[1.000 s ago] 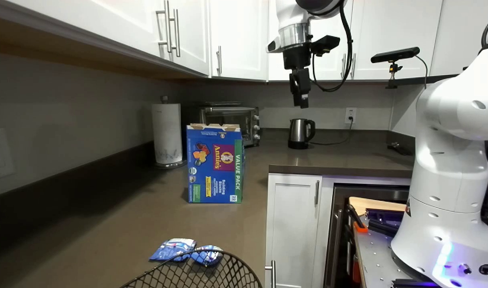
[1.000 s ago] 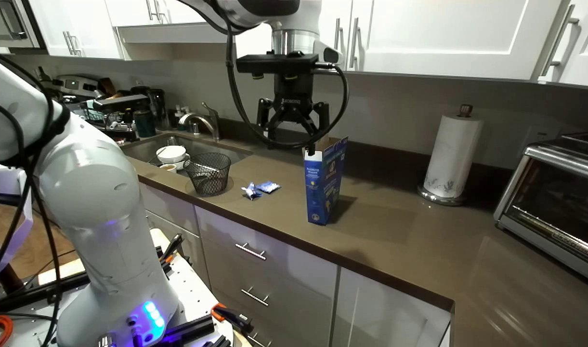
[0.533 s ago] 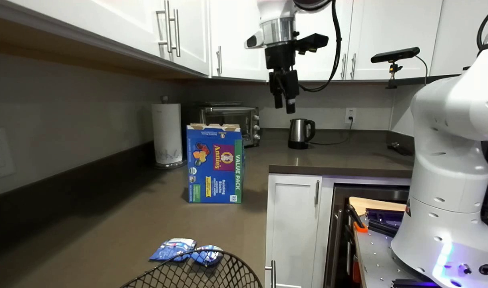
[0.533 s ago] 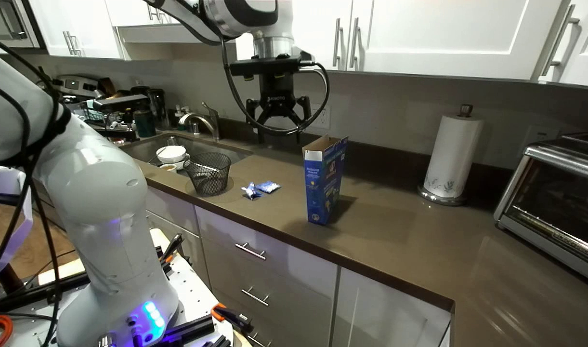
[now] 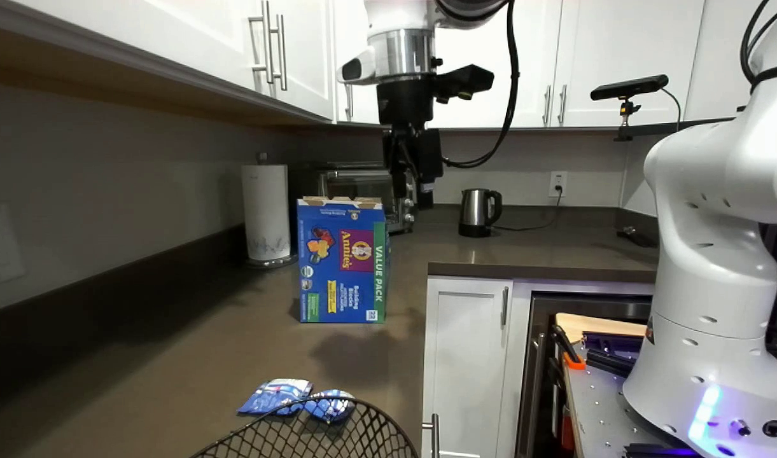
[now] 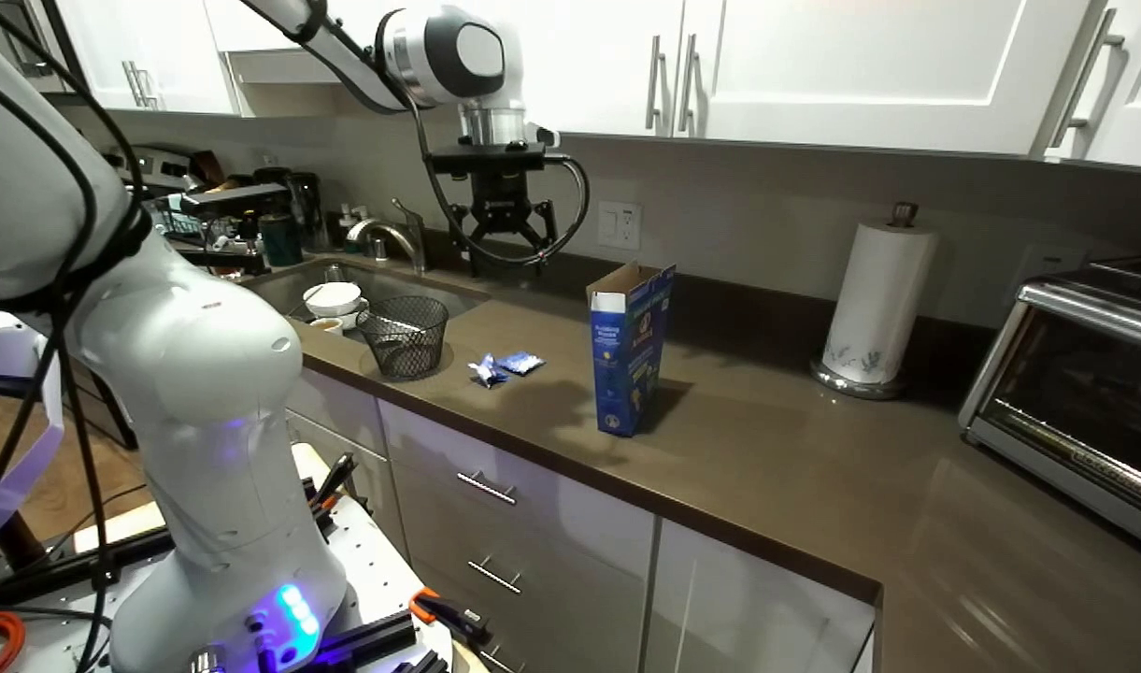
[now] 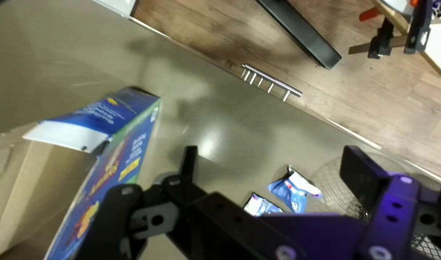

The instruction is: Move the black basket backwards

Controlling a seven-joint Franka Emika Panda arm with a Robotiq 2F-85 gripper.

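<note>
The black basket is a see-through wire mesh bowl standing on the counter beside the sink. In an exterior view only its far rim and some mesh show at the bottom edge. In the wrist view its mesh shows at the lower right, partly hidden behind a finger. My gripper is open and empty, high above the counter, between the basket and the blue box and apart from both. It also shows in an exterior view. Its fingers are wide apart in the wrist view.
An open blue box stands upright on the counter. Two small blue-and-white packets lie beside the basket. A sink with white bowls is behind it. A paper towel roll and toaster oven stand further along.
My gripper has moved left in both exterior views, away from above the blue box and towards the basket's side. It stays open. The basket, packets and box have not moved.
</note>
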